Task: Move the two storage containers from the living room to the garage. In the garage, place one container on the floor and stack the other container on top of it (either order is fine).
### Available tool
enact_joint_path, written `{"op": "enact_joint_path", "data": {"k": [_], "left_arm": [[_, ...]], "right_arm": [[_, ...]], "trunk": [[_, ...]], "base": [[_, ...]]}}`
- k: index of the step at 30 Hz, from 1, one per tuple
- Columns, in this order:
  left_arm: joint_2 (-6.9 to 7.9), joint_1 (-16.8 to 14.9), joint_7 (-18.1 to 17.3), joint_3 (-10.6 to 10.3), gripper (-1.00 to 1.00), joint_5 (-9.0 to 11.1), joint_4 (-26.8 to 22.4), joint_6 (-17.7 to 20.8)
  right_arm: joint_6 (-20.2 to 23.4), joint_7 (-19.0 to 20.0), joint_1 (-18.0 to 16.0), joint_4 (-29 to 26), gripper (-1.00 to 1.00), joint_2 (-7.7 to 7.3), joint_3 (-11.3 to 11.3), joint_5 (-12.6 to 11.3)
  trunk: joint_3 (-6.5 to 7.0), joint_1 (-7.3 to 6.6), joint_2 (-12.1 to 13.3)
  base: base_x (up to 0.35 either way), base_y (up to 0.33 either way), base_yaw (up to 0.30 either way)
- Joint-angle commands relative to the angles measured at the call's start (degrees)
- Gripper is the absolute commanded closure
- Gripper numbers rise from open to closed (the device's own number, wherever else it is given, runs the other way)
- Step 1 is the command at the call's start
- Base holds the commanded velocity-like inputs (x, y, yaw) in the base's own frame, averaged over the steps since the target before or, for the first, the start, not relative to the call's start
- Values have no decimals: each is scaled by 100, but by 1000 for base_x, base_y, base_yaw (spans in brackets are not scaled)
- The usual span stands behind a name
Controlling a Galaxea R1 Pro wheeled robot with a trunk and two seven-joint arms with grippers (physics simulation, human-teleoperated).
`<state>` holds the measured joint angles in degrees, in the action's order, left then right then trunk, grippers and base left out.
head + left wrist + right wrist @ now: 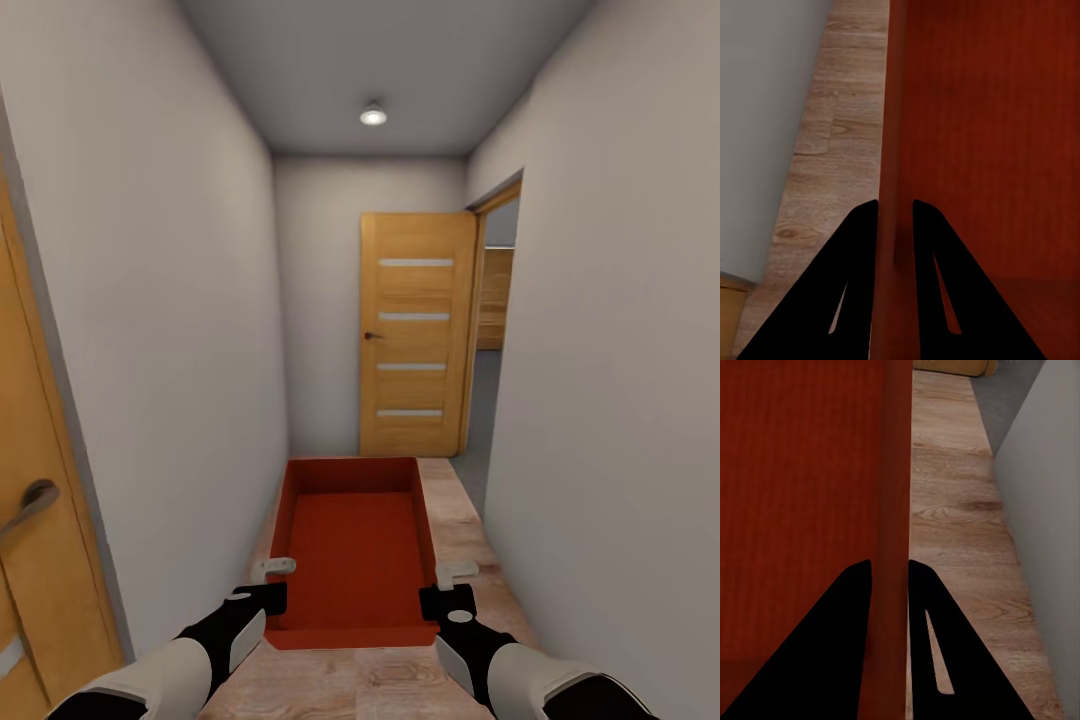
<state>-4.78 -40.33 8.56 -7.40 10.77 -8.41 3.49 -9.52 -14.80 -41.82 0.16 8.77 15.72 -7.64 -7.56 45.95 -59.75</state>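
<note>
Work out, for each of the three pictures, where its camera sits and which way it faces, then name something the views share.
Head view: from the robot's head, looking forward and down a hallway toward a wooden door; both forearms, the left gripper and right gripper show, holding a storage container.
Left wrist view: looks along the left gripper, straddling one container wall, wood floor beside.
Right wrist view: looks along the right gripper, straddling the opposite wall.
Shared: all three show the container.
</note>
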Motion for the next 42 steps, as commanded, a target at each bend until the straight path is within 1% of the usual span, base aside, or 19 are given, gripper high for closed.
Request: {"op": "enact_joint_path", "data": {"k": [1,11,42], "left_arm": [[504,-8,58,257,100,-5,-41,6],[511,-7,58,257,100,-5,-46,3],[513,-7,58,257,100,-5,-42,2]], "right_arm": [[3,30,-1,10,100,2,-240,-27],[3,30,-2,10,100,2,-239,-27],[3,30,-1,10,100,2,-238,-28]], "trunk": [[-8,4,-5],[-8,4,-5],[-8,4,-5]], "base": [[317,-97,0],[313,-100,0],[323,-2,0]]}}
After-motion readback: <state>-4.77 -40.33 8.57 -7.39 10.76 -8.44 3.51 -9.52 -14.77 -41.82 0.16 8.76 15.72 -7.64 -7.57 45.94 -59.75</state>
